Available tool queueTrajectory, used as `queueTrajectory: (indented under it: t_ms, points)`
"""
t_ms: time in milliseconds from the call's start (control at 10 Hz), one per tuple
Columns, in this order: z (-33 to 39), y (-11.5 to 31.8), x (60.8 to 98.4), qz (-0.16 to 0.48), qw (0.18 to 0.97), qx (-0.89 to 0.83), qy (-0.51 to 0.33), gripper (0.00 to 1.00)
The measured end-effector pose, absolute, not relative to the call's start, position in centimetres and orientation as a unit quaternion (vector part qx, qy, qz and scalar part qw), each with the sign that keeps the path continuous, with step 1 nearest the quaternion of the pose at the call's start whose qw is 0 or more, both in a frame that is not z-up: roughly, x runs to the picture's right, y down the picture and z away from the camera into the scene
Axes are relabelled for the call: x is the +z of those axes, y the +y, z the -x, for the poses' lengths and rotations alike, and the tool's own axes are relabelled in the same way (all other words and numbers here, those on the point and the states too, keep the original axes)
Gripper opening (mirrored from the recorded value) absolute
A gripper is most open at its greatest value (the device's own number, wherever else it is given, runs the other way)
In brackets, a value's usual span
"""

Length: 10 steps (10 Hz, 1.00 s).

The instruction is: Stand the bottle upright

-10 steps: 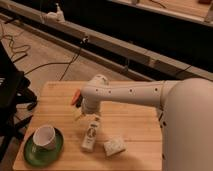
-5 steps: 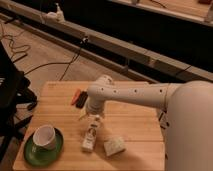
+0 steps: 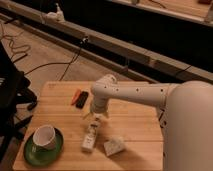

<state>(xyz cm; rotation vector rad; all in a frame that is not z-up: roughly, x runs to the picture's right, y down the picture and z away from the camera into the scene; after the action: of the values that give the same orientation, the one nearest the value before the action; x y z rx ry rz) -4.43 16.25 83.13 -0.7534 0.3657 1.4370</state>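
Bottle (image 3: 89, 139) flat, axis near-to-far (claw (image 3: 95, 120) at far end)

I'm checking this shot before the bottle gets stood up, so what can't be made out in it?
Camera view:
- Bottle: the label print is too small to read. Its top end is hidden under the gripper, which hangs just over it, so contact is unclear.
- Markers: too small to tell whether they are capped.
- Arm: cut off by the right edge.
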Motion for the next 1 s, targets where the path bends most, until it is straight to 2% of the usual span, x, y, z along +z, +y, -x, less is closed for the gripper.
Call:
queueTrajectory:
  t_ms: [400, 500, 1000]
  points:
    - [4.4, 16.2, 85.0, 0.338, 0.658, 0.649, 0.179, 0.8]
    - [4.5, 16.5, 85.4, 0.341, 0.655, 0.649, 0.183, 0.77]
    - [4.5, 17.5, 86.8, 0.349, 0.646, 0.648, 0.201, 0.29]
